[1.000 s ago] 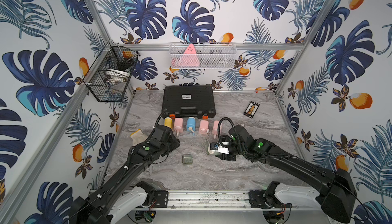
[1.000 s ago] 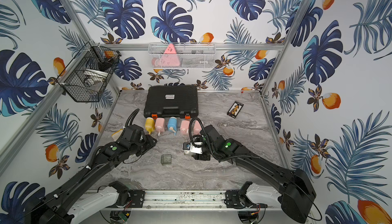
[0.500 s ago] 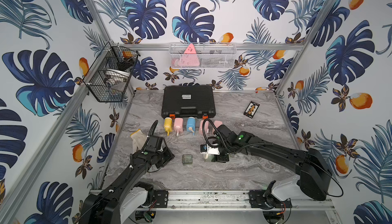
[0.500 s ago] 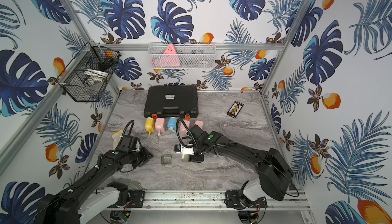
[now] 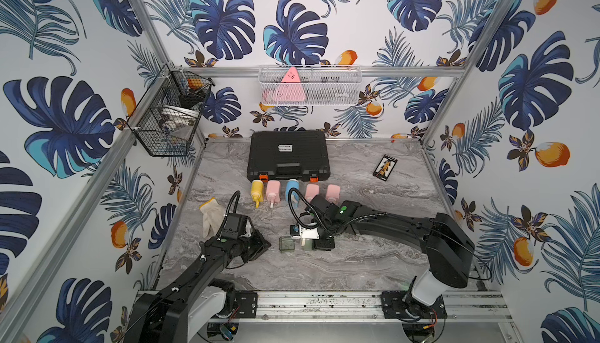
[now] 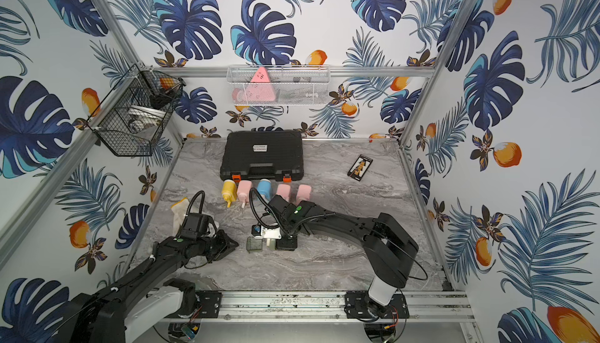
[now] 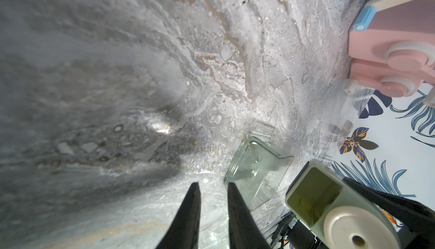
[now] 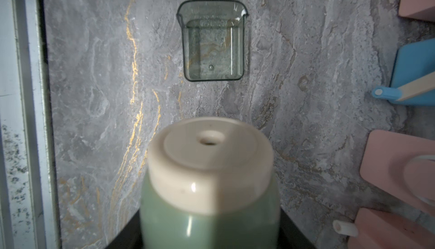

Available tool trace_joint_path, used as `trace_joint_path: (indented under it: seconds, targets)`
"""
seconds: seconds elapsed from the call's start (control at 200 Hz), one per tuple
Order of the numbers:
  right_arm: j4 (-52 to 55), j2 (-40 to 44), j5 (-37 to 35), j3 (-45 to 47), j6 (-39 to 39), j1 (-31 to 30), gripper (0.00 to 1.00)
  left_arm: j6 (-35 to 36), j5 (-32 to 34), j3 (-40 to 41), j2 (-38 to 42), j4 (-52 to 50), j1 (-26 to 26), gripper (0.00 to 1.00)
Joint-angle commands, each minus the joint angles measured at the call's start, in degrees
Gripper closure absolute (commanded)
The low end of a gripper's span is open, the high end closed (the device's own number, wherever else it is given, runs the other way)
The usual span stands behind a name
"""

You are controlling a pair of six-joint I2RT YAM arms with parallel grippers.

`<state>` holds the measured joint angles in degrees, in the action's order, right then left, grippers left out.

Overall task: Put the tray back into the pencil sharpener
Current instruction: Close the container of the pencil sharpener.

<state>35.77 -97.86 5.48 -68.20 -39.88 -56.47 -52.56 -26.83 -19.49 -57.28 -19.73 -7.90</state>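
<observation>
The tray (image 5: pixel 286 244) (image 6: pixel 254 244) is a small clear greenish box lying loose on the marble table, also seen in the left wrist view (image 7: pixel 256 172) and right wrist view (image 8: pixel 211 42). The pencil sharpener (image 5: pixel 306 234) (image 6: pixel 272 235), green with a cream end (image 8: pixel 211 165), hangs just right of the tray with my right gripper (image 5: pixel 316 240) shut on it. Its empty slot (image 7: pixel 310 200) faces the tray. My left gripper (image 5: pixel 259 247) (image 7: pixel 213 185) is left of the tray, low over the table. Its fingers stand a narrow gap apart with nothing between them, and the tray lies beside one fingertip (image 7: pixel 231 186).
A black case (image 5: pixel 288 156) lies at the back, with a row of yellow, pink and blue items (image 5: pixel 293 192) in front of it, close behind my right arm. A white glove (image 5: pixel 211 214) lies by the left wall and a small dark card (image 5: pixel 384 167) at back right.
My right gripper carried the sharpener left until it was beside the tray. My left gripper drew back toward the front, dropped low, and narrowed its jaws. The tray stayed put.
</observation>
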Motion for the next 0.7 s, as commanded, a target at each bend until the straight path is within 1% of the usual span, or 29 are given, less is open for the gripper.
trace_joint_path:
  seconds: [0.0, 0.16, 0.35, 0.555, 0.641, 0.696]
  targets:
    - [-0.11, -1.67, 0.31, -1.67, 0.67, -0.30, 0.49, 0.45, -1.09, 0.06, -1.11, 2.99, 0.11, 0.75]
    - [1.68, -4.64, 0.20, -3.63, 0.02, -0.42, 0.49, 0.55, -2.76, 0.60, -3.32, 5.96, 0.10, 0.77]
    - [2.93, -6.08, -0.44, -5.09, -0.26, -1.01, 0.49, 0.53, -5.10, 1.07, -7.33, 9.54, 0.08, 0.78]
    - [4.78, -8.00, -2.33, -6.64, 0.20, -2.27, 0.49, 0.46, -5.88, 1.33, -8.59, 11.28, 0.09, 0.79]
    - [5.82, -9.24, -3.94, -8.12, 1.04, -2.90, 0.48, 0.35, -5.91, 1.36, -9.05, 11.45, 0.08, 0.80]
    - [6.26, -10.00, -4.57, -8.81, 1.40, -3.25, 0.44, 0.28, -6.04, 1.38, -9.43, 11.72, 0.08, 0.80]
